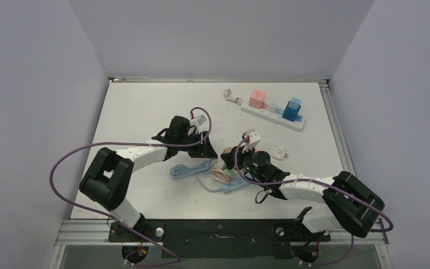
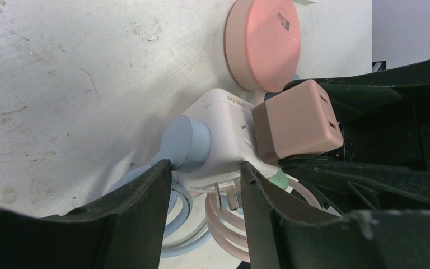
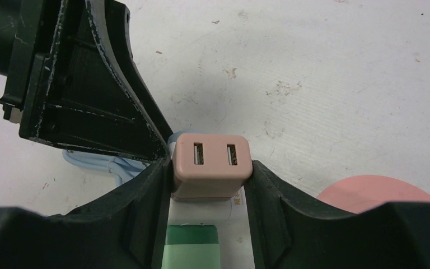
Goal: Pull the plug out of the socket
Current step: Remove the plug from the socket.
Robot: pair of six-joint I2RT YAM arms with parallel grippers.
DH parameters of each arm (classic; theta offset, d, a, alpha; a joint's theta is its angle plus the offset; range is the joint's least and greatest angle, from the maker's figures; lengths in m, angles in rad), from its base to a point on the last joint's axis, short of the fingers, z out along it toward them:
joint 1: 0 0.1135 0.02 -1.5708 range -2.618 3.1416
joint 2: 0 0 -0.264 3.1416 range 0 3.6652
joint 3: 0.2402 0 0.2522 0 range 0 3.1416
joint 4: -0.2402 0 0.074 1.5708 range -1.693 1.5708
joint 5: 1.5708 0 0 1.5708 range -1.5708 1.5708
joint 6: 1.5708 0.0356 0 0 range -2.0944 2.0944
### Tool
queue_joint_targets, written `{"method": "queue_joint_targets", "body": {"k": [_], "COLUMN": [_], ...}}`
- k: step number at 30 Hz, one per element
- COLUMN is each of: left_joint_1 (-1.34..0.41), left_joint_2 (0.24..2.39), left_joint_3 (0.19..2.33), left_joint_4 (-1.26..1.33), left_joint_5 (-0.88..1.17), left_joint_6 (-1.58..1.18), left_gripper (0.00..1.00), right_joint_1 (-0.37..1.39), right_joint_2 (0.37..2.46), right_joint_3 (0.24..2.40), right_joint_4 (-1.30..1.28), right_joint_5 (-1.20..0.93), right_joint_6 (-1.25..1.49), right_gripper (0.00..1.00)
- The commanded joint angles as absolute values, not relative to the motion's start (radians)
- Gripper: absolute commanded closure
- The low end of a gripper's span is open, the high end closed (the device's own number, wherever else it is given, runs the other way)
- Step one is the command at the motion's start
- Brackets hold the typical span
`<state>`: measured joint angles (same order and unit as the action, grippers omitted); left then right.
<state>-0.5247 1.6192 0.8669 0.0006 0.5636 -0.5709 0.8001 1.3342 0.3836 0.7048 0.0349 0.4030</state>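
A pink plug (image 2: 297,120) with two slots in its face sits in a white cube socket (image 2: 224,140) that has a blue cable boot (image 2: 187,143). My right gripper (image 3: 210,168) is shut on the pink plug (image 3: 211,162), one finger on each side. My left gripper (image 2: 206,168) is part open and still short of the socket's near end, touching neither the blue boot nor the white body. A green plug (image 3: 191,246) sits in the socket just behind the pink one. In the top view both grippers (image 1: 224,154) meet at mid-table and hide the socket.
Coiled blue cable (image 1: 190,170) and pink cable (image 1: 221,175) lie under and beside the socket. A round pink disc (image 2: 263,42) lies close by. A white power strip (image 1: 274,115) with pink and blue adapters is at the back right, a small white adapter (image 1: 280,152) nearer.
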Motion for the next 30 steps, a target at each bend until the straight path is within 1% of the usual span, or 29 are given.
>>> {"method": "queue_joint_targets", "body": {"k": [1, 6, 9, 14, 17, 20, 25, 30], "left_joint_1": [-0.559, -0.559, -0.557, -0.566, -0.6, -0.645, -0.713, -0.732], "left_joint_2": [1.642, 1.647, 1.635, 1.565, 1.51, 1.45, 1.379, 1.354], "left_joint_3": [0.878, 0.883, 0.885, 0.865, 0.861, 0.847, 0.806, 0.723], "left_joint_4": [-0.087, -0.095, -0.09, -0.028, -0.034, -0.038, -0.015, 0.131], "left_joint_5": [0.599, 0.599, 0.612, 0.625, 0.568, 0.473, 0.307, 0.304], "left_joint_6": [-0.551, -0.55, -0.544, -0.517, -0.458, -0.39, -0.271, -0.211], "left_gripper": [0.63, 0.63, 0.61, 0.49, 0.41, 0.36, 0.35, 0.34], "right_joint_1": [0.781, 0.781, 0.783, 0.803, 0.814, 0.821, 0.823, 0.821], "right_joint_2": [1.353, 1.354, 1.346, 1.335, 1.335, 1.335, 1.331, 1.319], "right_joint_3": [0.391, 0.389, 0.392, 0.395, 0.402, 0.404, 0.403, 0.398], "right_joint_4": [0.764, 0.761, 0.753, 0.732, 0.723, 0.724, 0.731, 0.738], "right_joint_5": [0.008, 0.009, 0.027, 0.07, 0.085, 0.087, 0.073, 0.051], "right_joint_6": [0.416, 0.415, 0.402, 0.384, 0.378, 0.38, 0.389, 0.403], "right_gripper": [0.95, 0.95, 0.95, 0.95, 0.95, 0.95, 0.95, 0.95]}}
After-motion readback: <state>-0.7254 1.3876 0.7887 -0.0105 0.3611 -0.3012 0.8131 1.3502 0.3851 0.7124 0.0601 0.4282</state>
